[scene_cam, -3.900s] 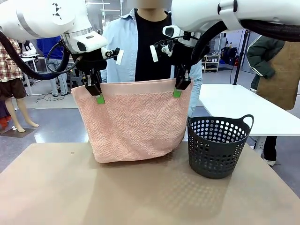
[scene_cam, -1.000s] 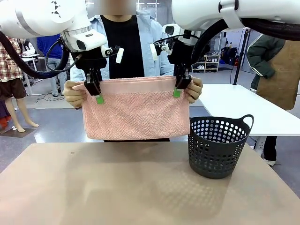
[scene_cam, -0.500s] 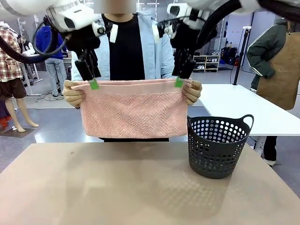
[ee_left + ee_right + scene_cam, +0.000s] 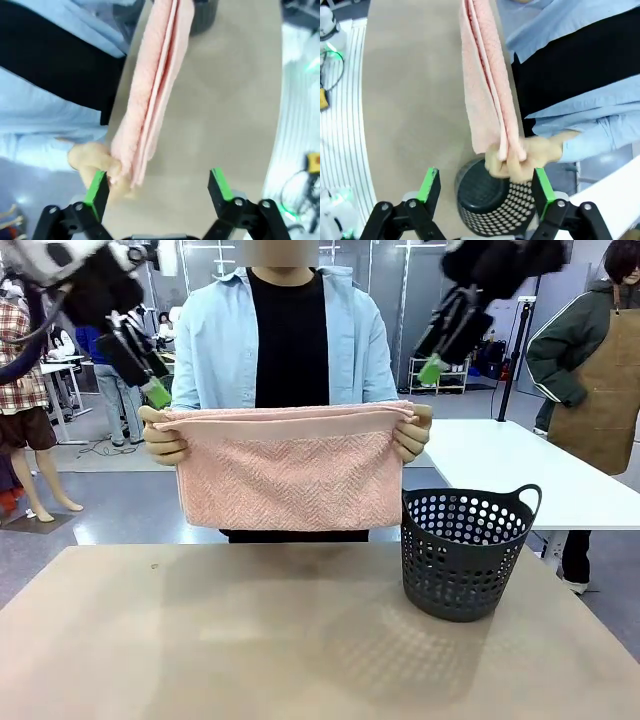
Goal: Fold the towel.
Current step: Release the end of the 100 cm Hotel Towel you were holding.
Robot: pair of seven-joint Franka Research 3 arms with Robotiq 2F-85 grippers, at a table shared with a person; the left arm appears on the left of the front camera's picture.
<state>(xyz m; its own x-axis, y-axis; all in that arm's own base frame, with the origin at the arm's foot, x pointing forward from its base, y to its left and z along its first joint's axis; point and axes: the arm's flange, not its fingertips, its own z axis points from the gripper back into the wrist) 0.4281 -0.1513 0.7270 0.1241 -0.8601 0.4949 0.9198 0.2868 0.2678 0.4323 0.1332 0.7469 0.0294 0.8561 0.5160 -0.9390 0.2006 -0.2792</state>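
Observation:
A person across the table holds the salmon-pink towel (image 4: 290, 475) up by its two top corners, folded over so it hangs in layers above the far table edge. My left gripper (image 4: 150, 388) is up at the left, open and clear of the towel, just above the person's hand (image 4: 165, 440). My right gripper (image 4: 436, 362) is higher at the right, open and empty. In the left wrist view the left gripper (image 4: 158, 186) has its green pads wide apart, with the towel (image 4: 155, 85) seen edge-on beyond them. In the right wrist view the right gripper (image 4: 486, 184) is spread above the towel (image 4: 485, 90) and a hand (image 4: 520, 157).
A dark grey perforated basket (image 4: 465, 550) stands at the table's right, also visible as the basket (image 4: 490, 210) below the right gripper. The brown table (image 4: 200, 640) stretches toward me. A white table (image 4: 520, 470) and another person stand at the far right.
Both grippers have let go of the towel's top edge and pulled up and outward. The person's hands now hold the folded towel alone.

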